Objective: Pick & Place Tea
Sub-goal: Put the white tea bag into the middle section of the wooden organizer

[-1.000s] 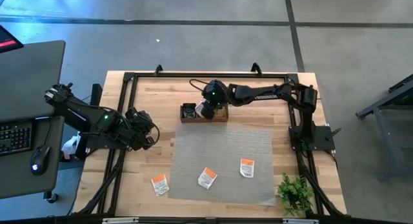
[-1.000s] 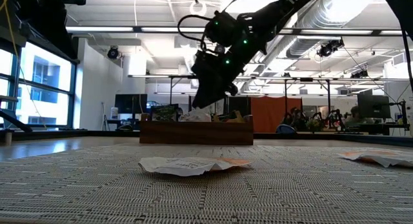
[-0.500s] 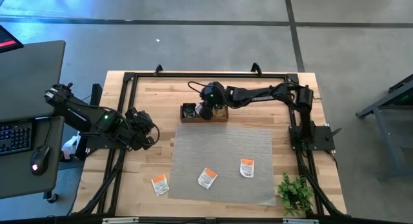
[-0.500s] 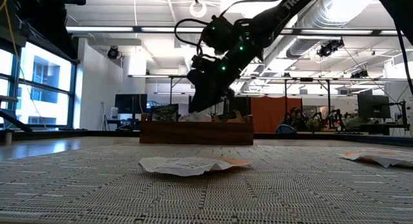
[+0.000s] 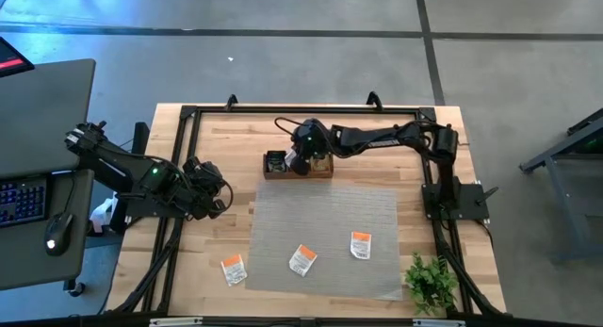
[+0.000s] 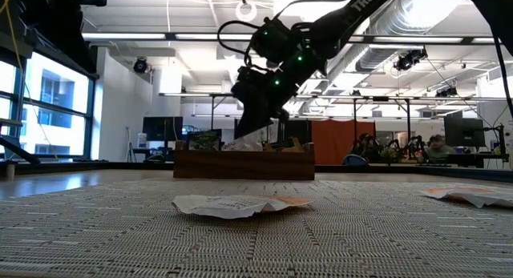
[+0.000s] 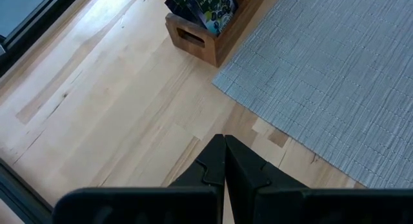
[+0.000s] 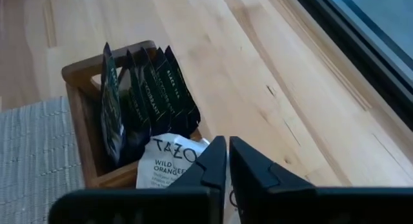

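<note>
A brown wooden box (image 5: pixel 298 165) stands at the far edge of the grey mat (image 5: pixel 325 223). Black tea sachets (image 8: pixel 148 95) stand upright in its end compartment. A white-and-orange sachet (image 8: pixel 164 164) lies in the compartment beside them. My right gripper (image 8: pixel 227 161) hangs shut just over that white sachet, fingers pointing down into the box (image 6: pixel 244 162). Three white-and-orange sachets (image 5: pixel 233 269) (image 5: pixel 301 259) (image 5: pixel 360 245) lie flat near the mat's near edge. My left gripper (image 7: pixel 224 150) is shut over bare wood at the table's left (image 5: pixel 219 200). My right gripper's shut fingertips (image 8: pixel 213 156) come from above, right at the white sachet's top edge (image 8: pixel 184 146) in the box. The fingers themselves cover the spot, so I cannot tell whether they touch it. Nothing shows pinched between them.
A small green plant (image 5: pixel 431 282) stands at the table's near right corner. Black frame rails (image 5: pixel 301 110) run along the table's far and side edges. A desk with keyboard and mouse (image 5: pixel 57 231) lies beyond the left edge. The mat's middle is bare.
My right gripper has shifted a little toward the table's left edge and lower over the box, and its fingers have shut from open. The sachets on the mat have stayed where they were.
</note>
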Available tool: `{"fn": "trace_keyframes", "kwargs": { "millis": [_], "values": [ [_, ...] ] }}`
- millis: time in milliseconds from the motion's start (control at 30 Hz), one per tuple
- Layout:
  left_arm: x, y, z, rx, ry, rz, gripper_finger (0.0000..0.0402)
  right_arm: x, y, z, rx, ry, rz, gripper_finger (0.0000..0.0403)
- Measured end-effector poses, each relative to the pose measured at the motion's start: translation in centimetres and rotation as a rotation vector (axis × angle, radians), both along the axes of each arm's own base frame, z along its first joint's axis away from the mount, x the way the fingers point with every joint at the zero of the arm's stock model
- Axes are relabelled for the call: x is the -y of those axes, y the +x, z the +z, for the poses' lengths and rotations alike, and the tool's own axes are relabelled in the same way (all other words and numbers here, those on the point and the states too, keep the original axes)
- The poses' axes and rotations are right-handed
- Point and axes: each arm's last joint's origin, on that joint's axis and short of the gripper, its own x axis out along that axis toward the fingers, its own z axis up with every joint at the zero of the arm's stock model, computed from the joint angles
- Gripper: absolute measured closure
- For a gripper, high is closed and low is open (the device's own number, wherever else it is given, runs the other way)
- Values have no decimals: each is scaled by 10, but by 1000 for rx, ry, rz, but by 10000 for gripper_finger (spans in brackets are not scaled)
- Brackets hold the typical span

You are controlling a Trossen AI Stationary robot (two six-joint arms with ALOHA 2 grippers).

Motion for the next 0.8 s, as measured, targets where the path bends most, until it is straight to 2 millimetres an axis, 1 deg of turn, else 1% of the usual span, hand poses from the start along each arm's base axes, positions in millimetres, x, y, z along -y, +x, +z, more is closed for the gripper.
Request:
{"fn": "trace_keyframes", "kwargs": {
  "millis": [133,200,333,500,600,733,800],
  "values": [
    [0,0,0,-1,0,0,401,-1,-2,5,6,1,-3,400],
    [0,0,0,-1,1,0,401,-1,-1,7,19,-8,-3,391],
    [0,0,0,-2,1,0,401,0,-2,7,-5,-50,8,353],
    [0,0,0,-2,0,0,401,-2,-2,6,-1,-9,14,290],
    [0,0,0,-2,0,0,401,-1,-1,0,-11,0,-10,260],
    [0,0,0,-2,0,0,401,0,1,-13,-46,1,-23,243],
    [0,0,0,-1,0,0,401,0,1,-14,-47,7,-17,244]
  ]
}}
